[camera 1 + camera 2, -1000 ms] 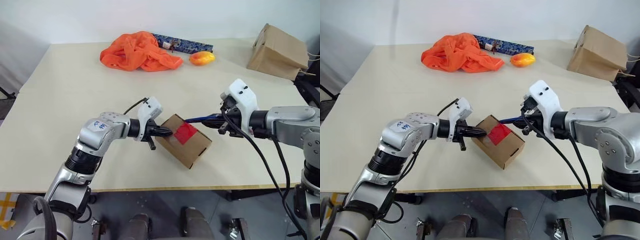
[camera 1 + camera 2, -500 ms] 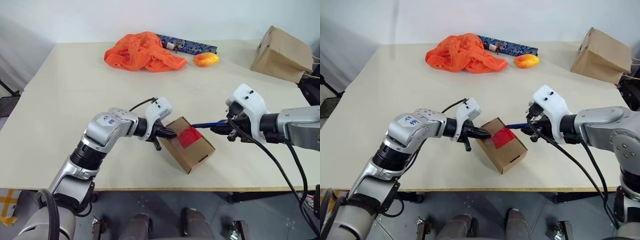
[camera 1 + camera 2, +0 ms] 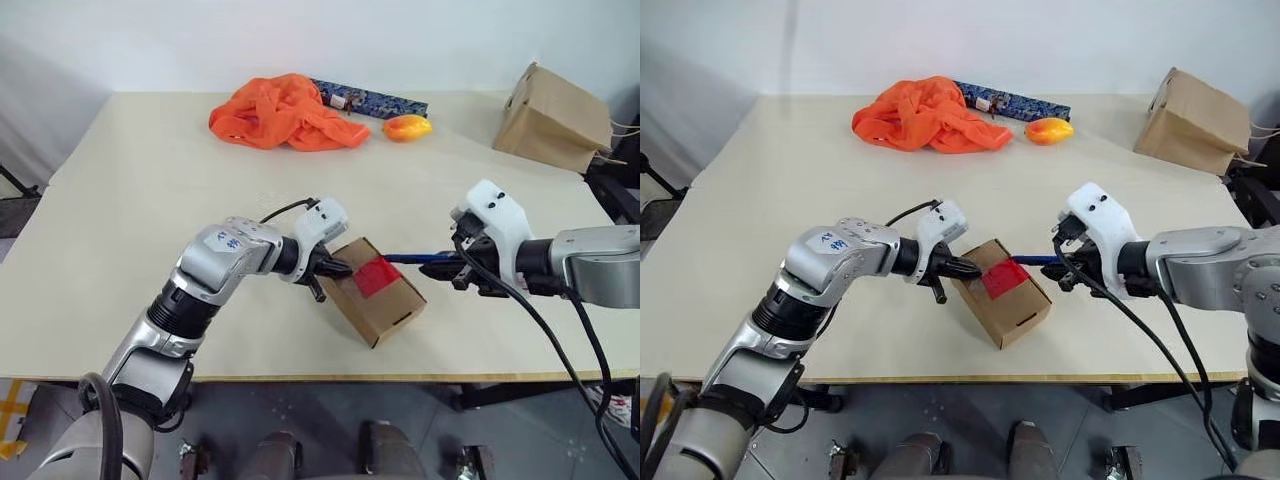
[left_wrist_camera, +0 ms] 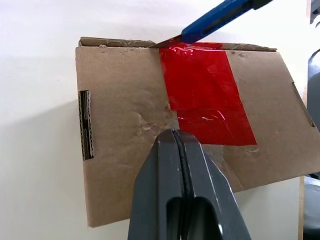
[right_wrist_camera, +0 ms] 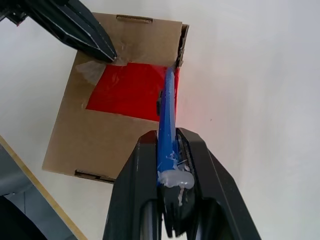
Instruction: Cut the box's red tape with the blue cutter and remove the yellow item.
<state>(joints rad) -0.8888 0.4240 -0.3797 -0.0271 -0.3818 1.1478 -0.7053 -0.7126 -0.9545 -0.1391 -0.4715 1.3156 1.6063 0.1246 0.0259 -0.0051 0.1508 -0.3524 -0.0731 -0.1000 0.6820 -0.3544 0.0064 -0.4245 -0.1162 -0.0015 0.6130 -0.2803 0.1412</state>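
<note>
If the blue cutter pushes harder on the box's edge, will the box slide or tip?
The box likely slides rather than tips: it lies flat and low on the smooth table. It looks light, thin cardboard. The shut left claw pressing its lid probably steadies it against the blue cutter.

Both arms reach inward over the table's near half, forearms angled down. The left gripper has its fingers pressed together, tips on the box. The right gripper clamps the blue cutter, pointing left.
</note>
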